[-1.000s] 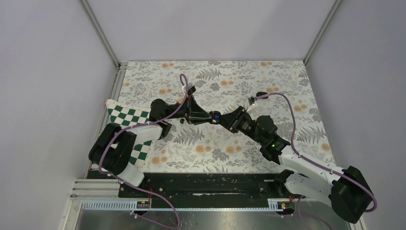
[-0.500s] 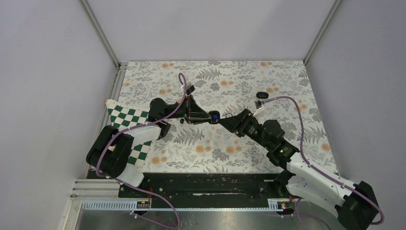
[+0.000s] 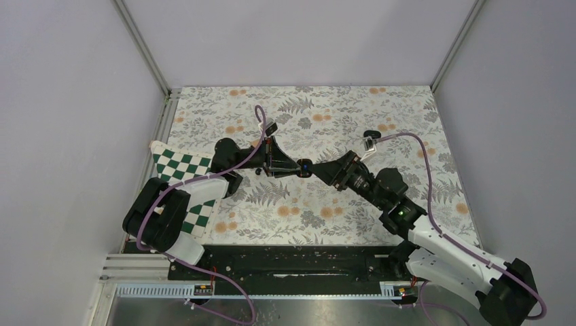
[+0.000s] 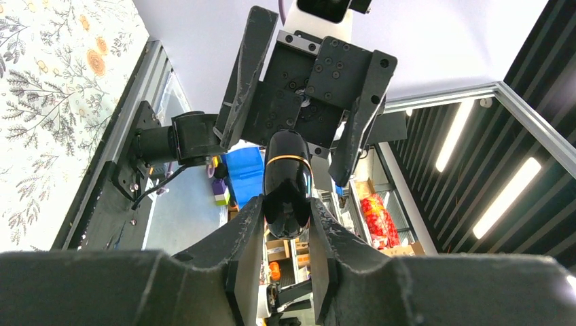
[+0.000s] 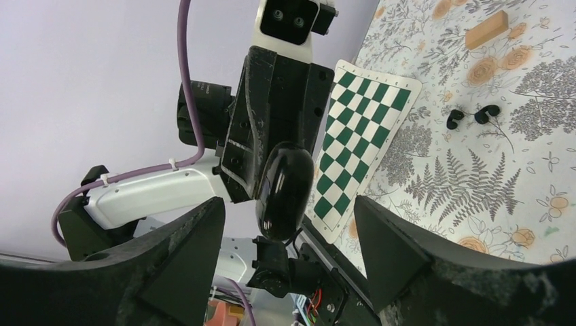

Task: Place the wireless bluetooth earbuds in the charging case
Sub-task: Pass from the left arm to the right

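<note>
My left gripper (image 3: 302, 166) is shut on the charging case (image 3: 307, 166), a glossy black pebble, and holds it in the air above the middle of the table. In the left wrist view the case (image 4: 287, 182) sticks out between my fingers (image 4: 241, 234). My right gripper (image 3: 319, 169) is open and faces it. In the right wrist view the case (image 5: 284, 190) hangs between my spread fingers (image 5: 197, 244), touching neither. The two small black earbuds (image 5: 469, 116) lie on the floral table next to the chequered mat. They also show in the top view (image 3: 260, 171).
A green-and-white chequered mat (image 3: 182, 178) lies at the table's left edge under the left arm. A small tan block (image 5: 488, 29) lies on the table beyond the earbuds. A small dark object (image 3: 370, 134) lies at the back right, near the right arm's cable.
My right gripper has opened around the held case, so its open jaws now flank the case's end. The left gripper has kept the case nearly still.
</note>
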`<state>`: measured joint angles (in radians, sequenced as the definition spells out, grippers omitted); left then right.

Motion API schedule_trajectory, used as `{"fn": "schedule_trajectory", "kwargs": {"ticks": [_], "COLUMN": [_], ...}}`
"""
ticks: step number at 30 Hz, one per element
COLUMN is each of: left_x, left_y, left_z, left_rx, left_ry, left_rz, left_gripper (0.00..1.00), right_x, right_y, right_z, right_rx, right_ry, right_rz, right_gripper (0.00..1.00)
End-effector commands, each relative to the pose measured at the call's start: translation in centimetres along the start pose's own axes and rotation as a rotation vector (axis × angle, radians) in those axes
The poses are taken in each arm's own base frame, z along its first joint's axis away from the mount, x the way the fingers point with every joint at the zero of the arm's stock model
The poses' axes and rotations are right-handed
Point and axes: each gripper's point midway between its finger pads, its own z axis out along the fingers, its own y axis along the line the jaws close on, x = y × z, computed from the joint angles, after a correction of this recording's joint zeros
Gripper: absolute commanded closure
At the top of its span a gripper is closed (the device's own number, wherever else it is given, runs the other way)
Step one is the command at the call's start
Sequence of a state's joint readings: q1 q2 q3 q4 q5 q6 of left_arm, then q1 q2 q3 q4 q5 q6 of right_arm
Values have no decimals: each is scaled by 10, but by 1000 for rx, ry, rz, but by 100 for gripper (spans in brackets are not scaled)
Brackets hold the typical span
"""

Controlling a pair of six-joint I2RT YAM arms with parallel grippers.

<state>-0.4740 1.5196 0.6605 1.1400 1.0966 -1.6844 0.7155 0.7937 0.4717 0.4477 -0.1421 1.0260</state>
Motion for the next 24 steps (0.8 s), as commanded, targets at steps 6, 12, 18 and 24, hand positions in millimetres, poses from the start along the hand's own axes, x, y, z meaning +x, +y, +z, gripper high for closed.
{"fn": "schedule_trajectory", "kwargs": {"ticks": [6, 12, 18, 24], "left_x": [9, 9, 7, 1], "left_y": [-13, -10, -15, -8], "left_z": [-2, -2, -1, -3], "left_rx": [16, -5, -43, -194], "left_ry": [24, 25, 24, -5], "left_rz": [90, 98, 128, 220], "left_gripper": [100, 100, 67, 20], "right_x": [-10, -8, -1, 0], "right_y": [34, 27, 19, 13], "right_z": [18, 21, 22, 20], "right_rx": [-115, -89, -72, -59], "right_ry": [-3, 5, 26, 17], "right_rz": [33, 46, 56, 62], "right_gripper": [43, 62, 95, 100]}}
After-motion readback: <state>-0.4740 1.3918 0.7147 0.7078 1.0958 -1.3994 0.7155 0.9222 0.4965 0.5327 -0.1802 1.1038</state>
